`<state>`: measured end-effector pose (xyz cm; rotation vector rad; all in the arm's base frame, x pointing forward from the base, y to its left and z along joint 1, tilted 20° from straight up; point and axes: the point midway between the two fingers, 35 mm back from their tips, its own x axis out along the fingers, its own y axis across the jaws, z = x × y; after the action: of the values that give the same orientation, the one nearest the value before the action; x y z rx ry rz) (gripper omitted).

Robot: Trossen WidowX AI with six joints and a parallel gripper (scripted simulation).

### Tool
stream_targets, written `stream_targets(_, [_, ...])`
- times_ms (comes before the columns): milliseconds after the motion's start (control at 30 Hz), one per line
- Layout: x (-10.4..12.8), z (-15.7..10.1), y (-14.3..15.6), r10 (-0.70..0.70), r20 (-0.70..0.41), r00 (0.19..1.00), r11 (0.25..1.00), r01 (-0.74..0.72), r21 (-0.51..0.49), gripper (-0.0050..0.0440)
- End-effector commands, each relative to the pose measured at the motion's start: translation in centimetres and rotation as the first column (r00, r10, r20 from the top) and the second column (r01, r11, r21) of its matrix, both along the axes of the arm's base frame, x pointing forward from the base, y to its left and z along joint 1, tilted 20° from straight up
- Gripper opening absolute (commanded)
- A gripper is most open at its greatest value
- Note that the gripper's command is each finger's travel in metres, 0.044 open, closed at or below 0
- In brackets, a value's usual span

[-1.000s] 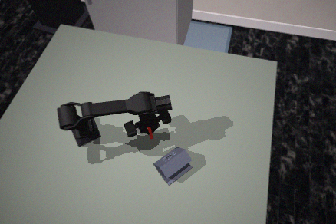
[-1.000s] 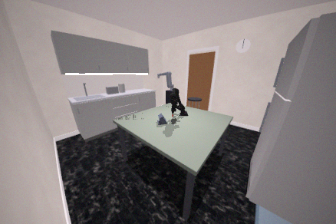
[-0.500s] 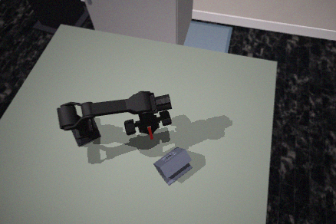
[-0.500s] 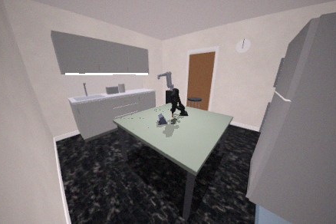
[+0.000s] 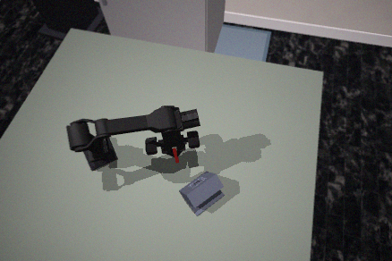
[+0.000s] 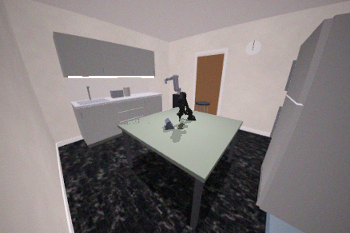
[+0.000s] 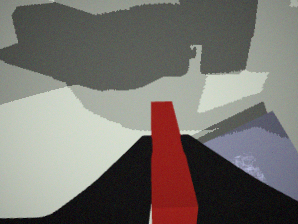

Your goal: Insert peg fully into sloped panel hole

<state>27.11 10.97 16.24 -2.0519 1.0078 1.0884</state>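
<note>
A red peg (image 5: 175, 155) (image 7: 167, 160) sticks out from between the fingertips of my gripper (image 5: 174, 149) (image 7: 165, 144), which is shut on it. In the exterior view the peg (image 6: 179, 120) is a tiny red spot below the dark arm. The peg is held above the table and apart from the panel. The blue-grey sloped panel block (image 5: 202, 192) (image 6: 169, 124) stands on the table, toward the lower right of the gripper in the top view. In the wrist view part of the panel (image 7: 270, 145) shows at the right edge. I cannot make out its hole.
The pale green table (image 5: 265, 179) (image 6: 204, 148) carries the arm's base (image 5: 100, 156) and the panel block. Dark shadows of the arm fall on the table around the gripper and the block. A grey refrigerator (image 6: 316, 120) stands to the right of the table in the exterior view.
</note>
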Motion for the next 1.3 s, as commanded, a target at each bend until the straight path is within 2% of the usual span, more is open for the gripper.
stream_targets(0, [0.06,0.61,0.04,-0.026,0.036,0.999,0.999,0.025,0.02,0.0])
stream_targets(1267, [0.21,0.4,0.05,-0.29,0.173,0.941,0.954,0.269,0.132,0.0])
